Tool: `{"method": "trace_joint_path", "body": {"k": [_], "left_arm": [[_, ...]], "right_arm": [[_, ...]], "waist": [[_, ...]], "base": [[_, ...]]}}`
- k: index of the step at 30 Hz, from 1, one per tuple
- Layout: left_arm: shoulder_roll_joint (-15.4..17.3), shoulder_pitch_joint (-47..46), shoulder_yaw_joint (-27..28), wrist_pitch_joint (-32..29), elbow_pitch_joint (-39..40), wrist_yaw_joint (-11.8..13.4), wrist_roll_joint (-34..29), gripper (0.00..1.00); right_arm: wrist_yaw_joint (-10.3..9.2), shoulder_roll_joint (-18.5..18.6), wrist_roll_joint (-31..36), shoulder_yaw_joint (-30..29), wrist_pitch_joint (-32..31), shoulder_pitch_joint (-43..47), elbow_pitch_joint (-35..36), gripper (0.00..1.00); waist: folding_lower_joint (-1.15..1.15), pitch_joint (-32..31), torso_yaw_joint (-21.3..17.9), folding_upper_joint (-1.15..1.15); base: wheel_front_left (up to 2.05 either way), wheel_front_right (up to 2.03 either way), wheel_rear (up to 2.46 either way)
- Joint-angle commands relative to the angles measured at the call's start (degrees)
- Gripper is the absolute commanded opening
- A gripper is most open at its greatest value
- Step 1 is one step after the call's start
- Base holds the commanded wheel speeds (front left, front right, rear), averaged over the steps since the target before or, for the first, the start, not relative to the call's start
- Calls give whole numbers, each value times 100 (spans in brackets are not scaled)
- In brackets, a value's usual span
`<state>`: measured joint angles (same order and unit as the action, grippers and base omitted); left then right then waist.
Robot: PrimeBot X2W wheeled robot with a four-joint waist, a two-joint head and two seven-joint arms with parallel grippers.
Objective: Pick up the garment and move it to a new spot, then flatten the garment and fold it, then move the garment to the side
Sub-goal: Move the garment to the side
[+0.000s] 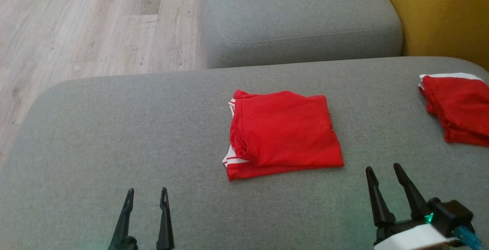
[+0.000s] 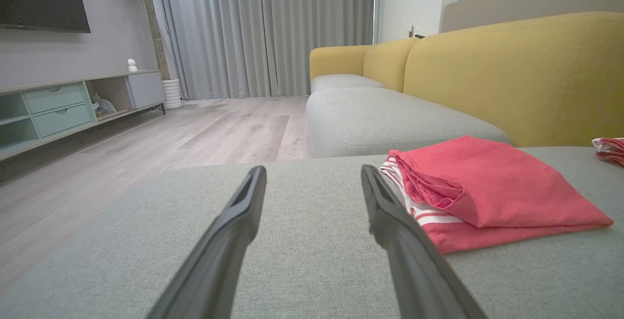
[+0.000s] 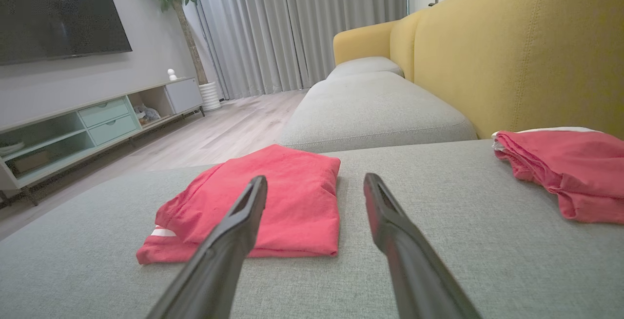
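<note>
The left gripper (image 1: pixel 148 189) is released, its fingers spread and empty, low over the grey sofa cushion (image 1: pixel 84 135). Ahead of it and to its right, the red garment (image 1: pixel 284 131) lies folded flat on the cushion. The garment is also just ahead and left of the right gripper (image 1: pixel 382 166), which is likewise released and empty. Ahead and right of that gripper lies a second red garment (image 1: pixel 458 108).

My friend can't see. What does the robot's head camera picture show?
A folded red garment with white stripes lies in the middle of a grey sofa cushion. A second red garment sits at the right edge, and the left gripper and right gripper are open and empty at the bottom. At the top left is wooden floor.
</note>
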<state>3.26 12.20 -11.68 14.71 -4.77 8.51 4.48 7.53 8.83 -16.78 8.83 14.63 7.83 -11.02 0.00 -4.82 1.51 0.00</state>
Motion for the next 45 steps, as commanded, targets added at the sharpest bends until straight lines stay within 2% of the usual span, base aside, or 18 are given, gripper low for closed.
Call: {"method": "trace_joint_path", "body": {"k": [1,6,13,22,29,34,39,40,41,42,43,44,45], "left_arm": [[-37,-151,194,29,159,7,7,100],[-37,-150,206,29,153,8,54,100],[-37,-166,174,29,275,-250,158,100],[-38,-337,37,29,473,-298,199,100],[-38,-821,-208,29,587,-204,303,100],[-38,-1058,-411,29,635,-111,220,100],[-38,-1215,-543,29,666,-32,211,100],[-38,-1231,-554,29,669,-14,213,100],[-38,-1244,-566,29,671,2,213,100],[-38,-1255,-577,29,672,16,212,100],[-38,-1264,-587,29,672,32,213,100],[-38,-1270,-595,29,671,48,214,100],[-38,-1276,-598,29,668,66,214,100]], "right_arm": [[-4,64,63,125,37,-159,157,100],[-4,60,76,129,37,-159,126,100],[-4,0,121,-40,37,-194,-51,100],[-4,171,149,31,37,-769,-564,100],[-4,441,-562,279,9,-1959,-1528,100],[-4,618,-1093,666,-472,-2800,-2288,100],[-4,610,-1633,1114,-826,-3423,-2964,100],[-4,598,-1682,1181,-899,-3490,-3101,95],[-4,571,-1755,1210,-1001,-3542,-3265,73],[-4,546,-1815,1229,-1079,-3591,-3411,58],[-4,532,-1851,1259,-1123,-3640,-3536,26],[-4,524,-1879,1287,-1113,-3687,-3621,0],[-4,510,-1930,1301,-1060,-3725,-3666,0]], "waist": [[0,0,-6,0],[0,6,-14,0],[0,99,-6,0],[0,678,67,0],[0,1326,273,0],[0,1525,437,0],[0,1685,604,0],[0,1702,619,0],[0,1722,632,0],[0,1735,641,0],[0,1749,647,0],[0,1764,649,0],[0,1779,643,0]], "base": [[0,0,0],[0,0,0],[0,0,0],[0,0,0],[0,0,0],[0,0,0],[0,0,0],[0,0,0],[0,0,0],[0,0,0],[0,0,0],[0,0,0],[0,0,0]]}}
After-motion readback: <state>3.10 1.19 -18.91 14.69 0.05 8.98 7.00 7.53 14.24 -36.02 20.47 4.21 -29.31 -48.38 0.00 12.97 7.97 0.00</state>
